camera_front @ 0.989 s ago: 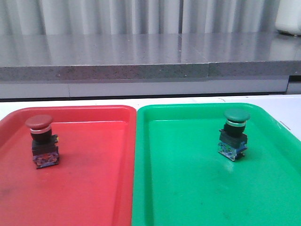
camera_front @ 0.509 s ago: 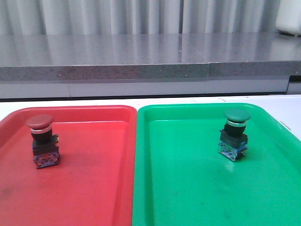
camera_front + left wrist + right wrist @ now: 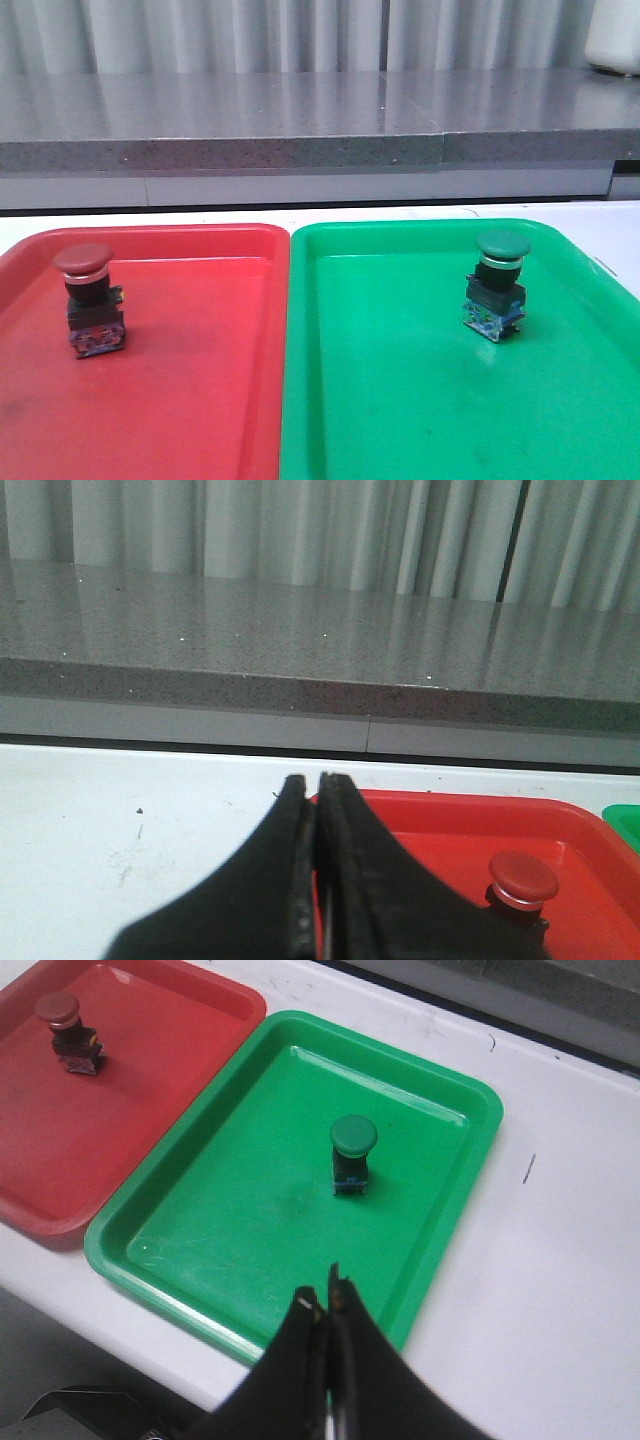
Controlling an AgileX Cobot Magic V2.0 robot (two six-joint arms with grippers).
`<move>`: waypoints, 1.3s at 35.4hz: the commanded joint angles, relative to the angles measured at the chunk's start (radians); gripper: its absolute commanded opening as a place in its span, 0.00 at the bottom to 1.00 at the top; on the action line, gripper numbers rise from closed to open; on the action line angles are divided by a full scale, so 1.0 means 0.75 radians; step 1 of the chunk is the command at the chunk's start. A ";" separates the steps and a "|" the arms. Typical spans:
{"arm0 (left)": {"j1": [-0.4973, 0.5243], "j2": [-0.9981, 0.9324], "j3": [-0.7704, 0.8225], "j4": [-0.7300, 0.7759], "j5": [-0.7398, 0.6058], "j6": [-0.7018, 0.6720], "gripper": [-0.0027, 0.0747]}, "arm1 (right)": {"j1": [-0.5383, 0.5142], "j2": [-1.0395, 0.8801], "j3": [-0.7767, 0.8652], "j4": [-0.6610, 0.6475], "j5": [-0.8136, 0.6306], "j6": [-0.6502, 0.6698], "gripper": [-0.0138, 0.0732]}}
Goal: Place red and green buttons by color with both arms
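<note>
Buttons (image 3: 92,300) unmoved since before.

A white table (image 3: 150,218) carries everything, its bare surface showing as a pale strip across the middle of the front view and as a broad area at the right of the right wrist view (with a few small dark marks on it). Two plastic trays lie directly on it, side by side with rims touching: a red tray (image 3: 200,400) at lower left and a green tray (image 3: 400,420) at lower right.
</note>
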 commanded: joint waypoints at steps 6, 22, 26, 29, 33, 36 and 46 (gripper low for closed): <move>-0.034 -0.025 0.032 -0.011 -0.120 -0.009 0.01 | 0.000 0.008 -0.031 -0.004 -0.074 0.002 0.03; -0.034 -0.025 0.032 -0.011 -0.120 -0.009 0.01 | 0.000 0.008 -0.031 -0.004 -0.074 0.002 0.03; -0.034 -0.025 0.032 -0.011 -0.120 -0.009 0.01 | 0.000 0.008 -0.031 -0.004 -0.074 0.002 0.03; -0.034 -0.025 0.032 -0.011 -0.120 -0.009 0.01 | 0.000 0.008 -0.031 -0.004 -0.074 0.002 0.03; -0.034 -0.025 0.032 -0.011 -0.120 -0.009 0.01 | 0.000 0.008 -0.031 -0.004 -0.074 0.002 0.08; -0.034 -0.025 0.032 -0.011 -0.120 -0.009 0.01 | 0.000 0.008 -0.031 -0.004 -0.074 0.002 0.08; -0.034 -0.022 0.032 -0.011 -0.120 -0.009 0.01 | -0.023 -0.109 0.078 -0.052 -0.154 -0.004 0.08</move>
